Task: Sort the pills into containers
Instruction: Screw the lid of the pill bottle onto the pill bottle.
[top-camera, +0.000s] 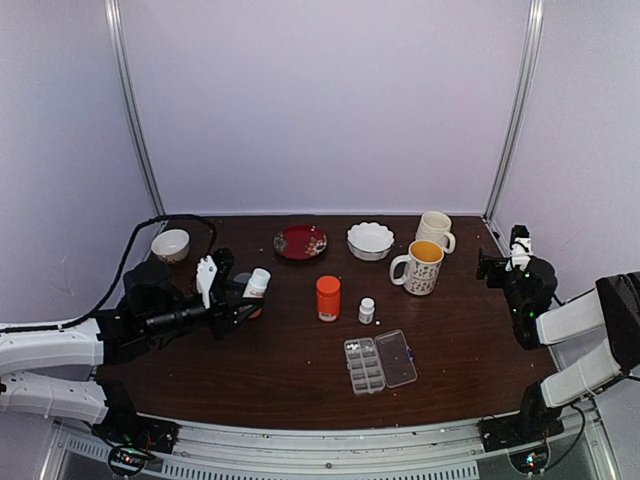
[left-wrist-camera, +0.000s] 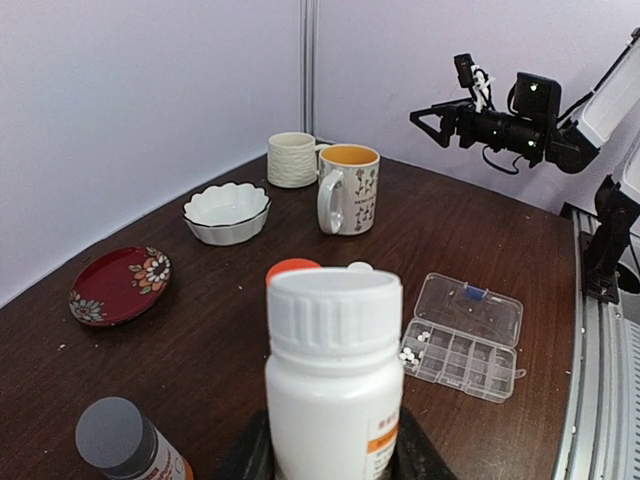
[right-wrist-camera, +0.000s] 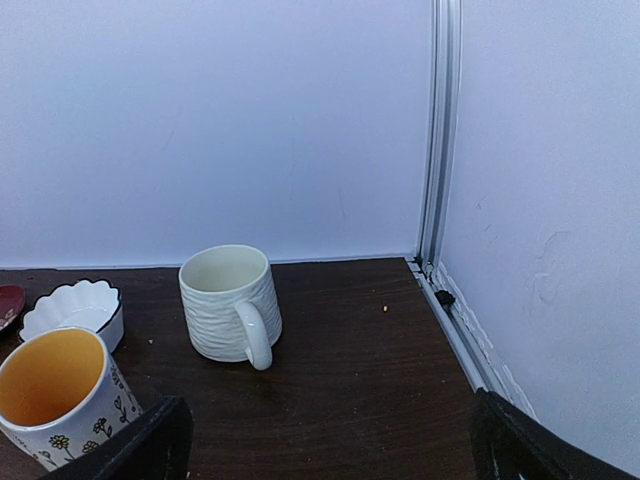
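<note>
The clear pill box (top-camera: 366, 368) lies at the table's front middle, its lid (top-camera: 397, 357) swung open to the right. Several small white pills (left-wrist-camera: 409, 353) sit in the containers at one end of the box (left-wrist-camera: 470, 365). My left gripper (top-camera: 243, 298) is at the left of the table, shut on a white bottle (left-wrist-camera: 335, 385) with a ribbed white cap, held upright. The same bottle (top-camera: 257, 283) shows in the top view. My right gripper (top-camera: 492, 266) hovers at the far right, open, with nothing between its fingers (right-wrist-camera: 150, 445). One tiny yellowish bit (right-wrist-camera: 385, 308) lies near the back right corner.
An orange-capped bottle (top-camera: 328, 297) and a small white bottle (top-camera: 367, 310) stand mid-table. Behind them are a red plate (top-camera: 300, 241), a scalloped white bowl (top-camera: 370, 240), a cream mug (top-camera: 434, 229) and a floral mug (top-camera: 421, 267). A small bowl (top-camera: 171, 244) sits back left; a grey-capped bottle (left-wrist-camera: 125, 440) is beside my left gripper.
</note>
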